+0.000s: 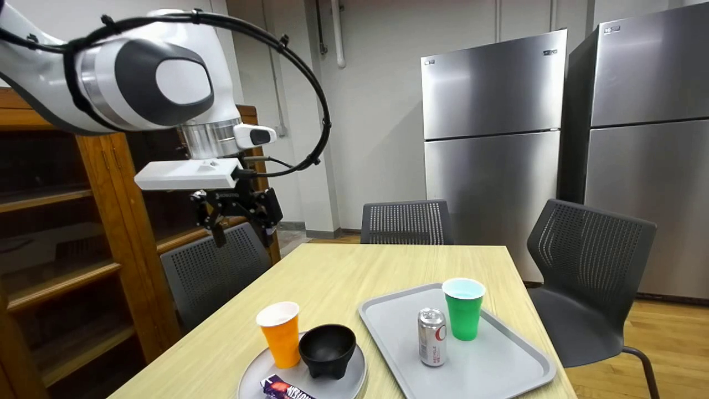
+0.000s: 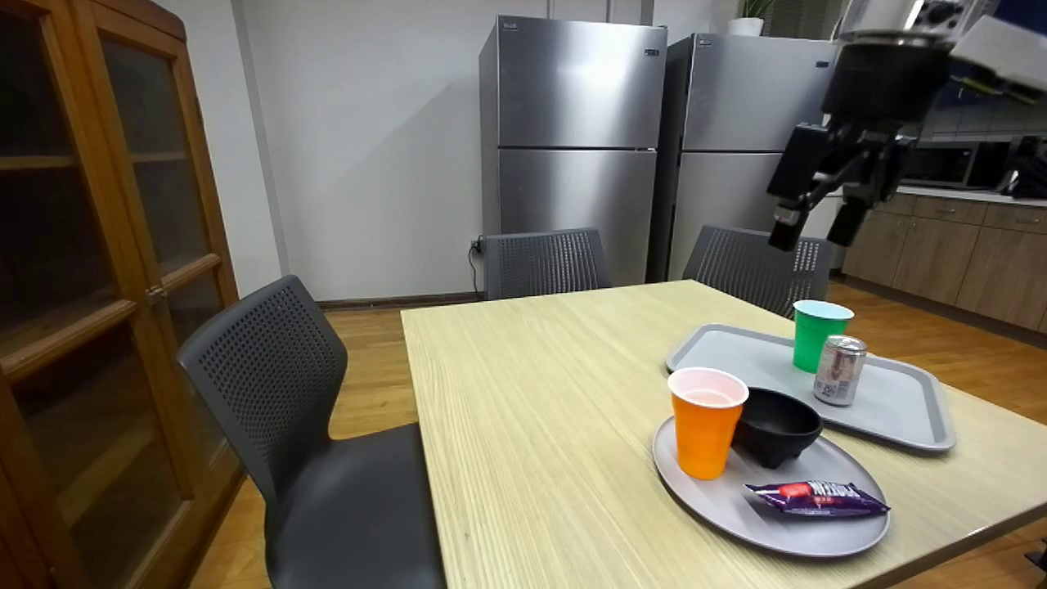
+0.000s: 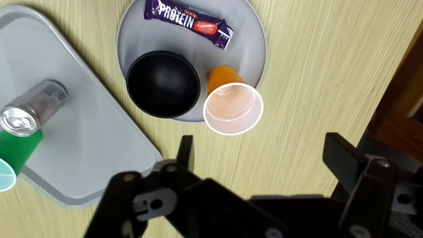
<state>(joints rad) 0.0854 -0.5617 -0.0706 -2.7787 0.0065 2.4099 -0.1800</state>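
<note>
Gripper (image 3: 261,155), nearest in wrist view: jaws spread wide, released | orange cup (image 3: 233,104) upright on round grey plate (image 3: 246,53), just beside black bowl (image 3: 163,84) | purple protein bar (image 3: 188,21) lying on same plate | silver can (image 3: 43,99) and green cup (image 3: 19,148) upright on grey tray (image 3: 96,142) | pale table (image 3: 314,82) beneath | farther, in both exterior views: dark chairs (image 2: 544,266), steel refrigerators (image 1: 493,111) behind.

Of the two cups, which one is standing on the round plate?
The orange cup: it stands on the round gray plate beside the black bowl; the green cup stands on the rectangular tray.
</note>
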